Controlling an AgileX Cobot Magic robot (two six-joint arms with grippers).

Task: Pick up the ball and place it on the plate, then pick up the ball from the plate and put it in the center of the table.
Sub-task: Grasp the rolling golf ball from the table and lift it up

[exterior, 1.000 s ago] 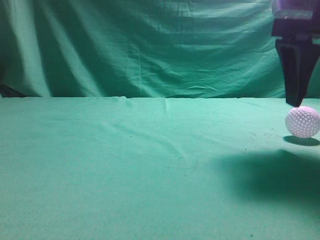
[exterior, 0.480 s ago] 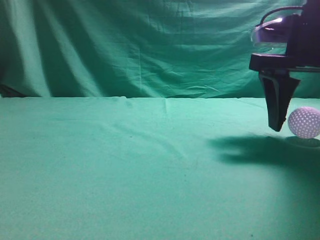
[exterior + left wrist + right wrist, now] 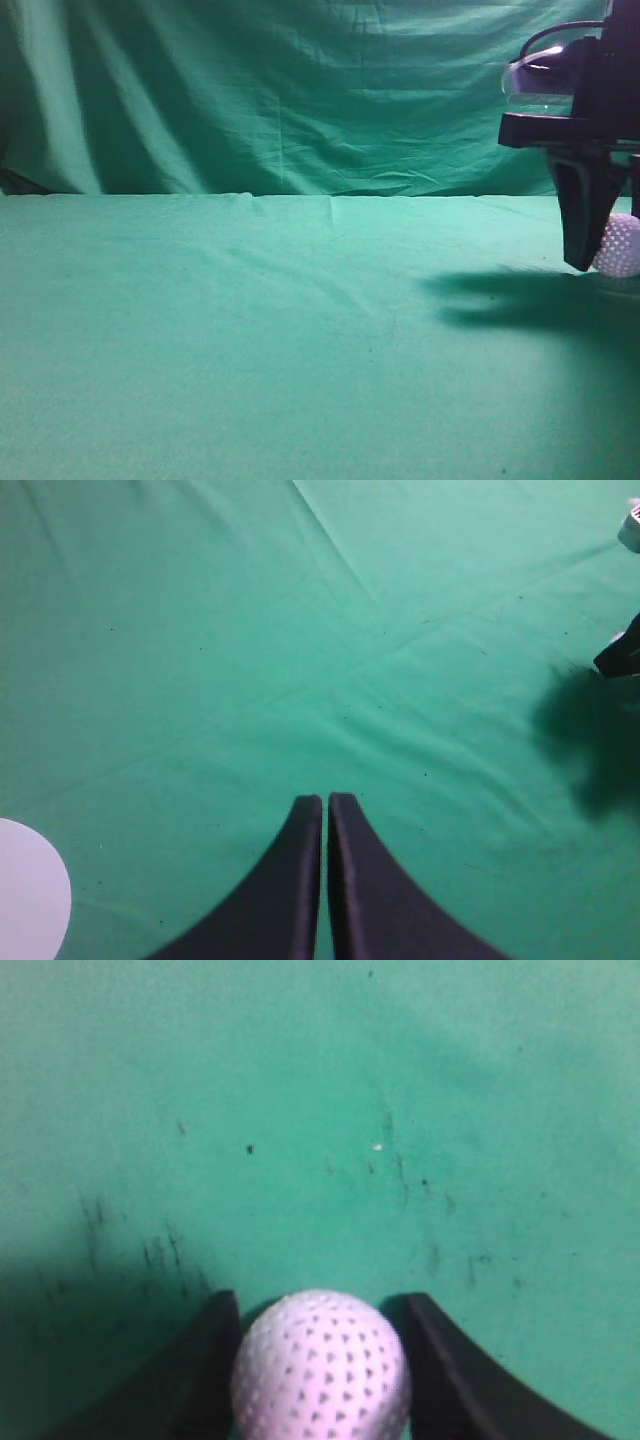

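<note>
The white dimpled ball (image 3: pixel 624 246) rests on the green table (image 3: pixel 250 330) at the far right edge of the exterior view, partly hidden by a black finger. My right gripper (image 3: pixel 592 258) is lowered around it and is closed on it. In the right wrist view the ball (image 3: pixel 320 1365) sits between the two fingers of this gripper (image 3: pixel 320 1302), touching both. My left gripper (image 3: pixel 325 800) is shut and empty above bare cloth. The white plate (image 3: pixel 25 900) shows at the bottom left of the left wrist view.
A draped green curtain (image 3: pixel 280 90) hangs behind the table. The cloth under the right gripper has small dark marks (image 3: pixel 160 1250). Part of the right arm (image 3: pixel 620 658) shows at the right edge of the left wrist view.
My right gripper has come down from above the ball to table level. Its fingers now straddle the ball, which has stayed in place.
</note>
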